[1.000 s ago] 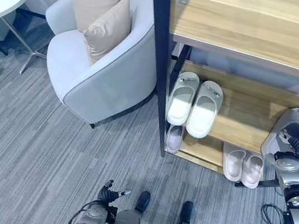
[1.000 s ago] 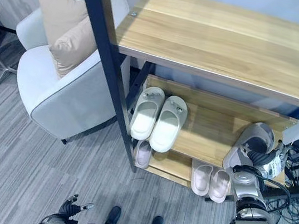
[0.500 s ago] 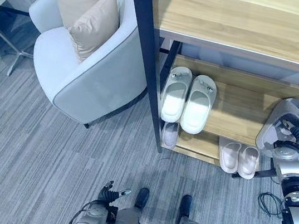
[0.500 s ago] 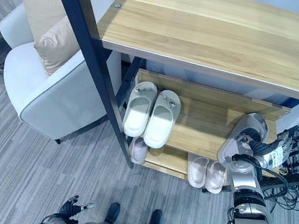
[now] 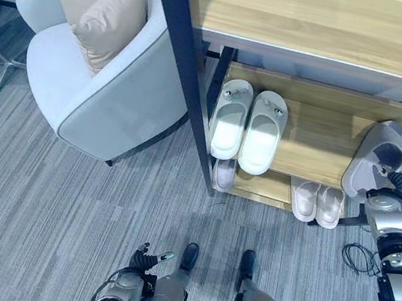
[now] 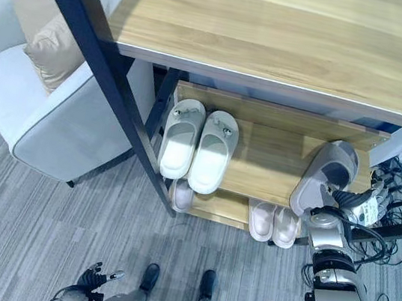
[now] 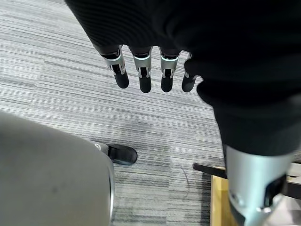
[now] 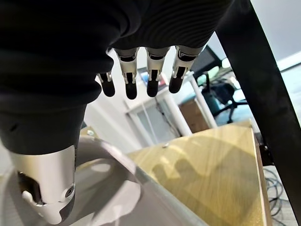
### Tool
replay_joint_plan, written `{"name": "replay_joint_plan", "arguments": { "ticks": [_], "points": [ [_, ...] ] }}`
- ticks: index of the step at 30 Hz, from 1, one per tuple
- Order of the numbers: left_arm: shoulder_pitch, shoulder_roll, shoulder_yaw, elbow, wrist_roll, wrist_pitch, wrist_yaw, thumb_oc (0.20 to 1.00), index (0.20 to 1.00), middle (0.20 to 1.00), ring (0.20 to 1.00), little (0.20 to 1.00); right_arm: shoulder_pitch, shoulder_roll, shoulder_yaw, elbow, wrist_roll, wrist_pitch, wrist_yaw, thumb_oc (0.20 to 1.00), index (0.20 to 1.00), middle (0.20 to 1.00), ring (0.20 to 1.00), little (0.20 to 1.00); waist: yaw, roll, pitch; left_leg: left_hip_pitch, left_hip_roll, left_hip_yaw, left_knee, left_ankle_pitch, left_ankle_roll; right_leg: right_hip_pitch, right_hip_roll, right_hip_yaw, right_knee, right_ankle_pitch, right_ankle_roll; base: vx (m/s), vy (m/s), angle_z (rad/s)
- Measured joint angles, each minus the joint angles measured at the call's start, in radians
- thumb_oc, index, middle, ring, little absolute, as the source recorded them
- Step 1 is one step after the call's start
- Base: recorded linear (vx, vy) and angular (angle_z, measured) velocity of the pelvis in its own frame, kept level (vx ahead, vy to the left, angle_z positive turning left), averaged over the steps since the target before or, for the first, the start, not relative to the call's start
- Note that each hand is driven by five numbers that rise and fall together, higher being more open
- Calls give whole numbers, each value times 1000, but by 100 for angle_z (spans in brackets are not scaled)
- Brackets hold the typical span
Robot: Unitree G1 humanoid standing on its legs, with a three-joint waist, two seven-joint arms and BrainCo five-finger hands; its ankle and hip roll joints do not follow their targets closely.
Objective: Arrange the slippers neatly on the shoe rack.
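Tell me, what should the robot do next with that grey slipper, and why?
Probably ease the grey slipper further onto the middle shelf and lay it flat: it leans tilted at the shelf's right end, heel hanging over the front edge, with the right hand against it.

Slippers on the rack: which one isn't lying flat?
The grey slipper at the middle shelf's right end, by the right hand. It is tipped up; the white pair and pink pair lie flat.

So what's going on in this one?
The robot is putting slippers on the shoe rack. Its right hand is at a grey slipper on the right end of the middle shelf, the slipper tilted with its heel off the front edge. A white pair already sits on that shelf and a pink pair on the one below. The left hand hangs open, beside the robot's thigh.
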Motion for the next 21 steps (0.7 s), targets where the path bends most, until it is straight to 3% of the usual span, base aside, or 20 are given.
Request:
{"name": "replay_joint_plan", "arguments": {
  "ticks": [6, 12, 13, 15, 21],
  "points": [
    [-13, -10, -15, 0, 0, 0, 3, 1000, 1000, 1000, 1000, 1000, -87, -5, 21, 33, -2, 15, 23, 1000, 1000, 1000, 1000, 1000, -1, 35, 23, -17, 1, 2, 0, 2, -2, -18, 1, 0, -3, 3, 0, 0, 0, 0],
    [-44, -8, -33, 1, -22, -19, 7, 1000, 1000, 1000, 1000, 1000, -310, -92, 90, 240, 0, 11, 66, 1000, 1000, 1000, 1000, 1000, 6, 45, 53, -56, -1, 4, -1, 11, -2, -58, -1, 2, 0, 12, 1, 2, 1, -1],
    [-43, -8, -33, 2, -28, -19, 7, 1000, 1000, 1000, 1000, 1000, -315, -92, 100, 240, 0, 8, 66, 884, 884, 884, 884, 884, 7, 45, 54, -56, 0, 6, -2, 11, -2, -59, -1, 2, 0, 12, 1, 8, 3, -4],
    [-48, -9, -33, 1, -29, -22, 7, 1000, 1000, 1000, 1000, 1000, -316, -92, 148, 240, 0, -3, 74, 200, 200, 200, 200, 200, 8, 45, 57, -60, -1, 7, -2, 11, -2, -64, -1, 3, 0, 12, 1, 0, 0, 0],
    [-80, -11, -40, -1, -38, -24, 24, 1000, 1000, 1000, 1000, 1000, -331, -82, 181, 248, -10, -16, 82, 200, 200, 200, 200, 200, -2, 42, 64, -59, 1, 9, -2, 11, -2, -64, 1, 5, 1, 13, 0, -9, -5, -1]
  ]
}}
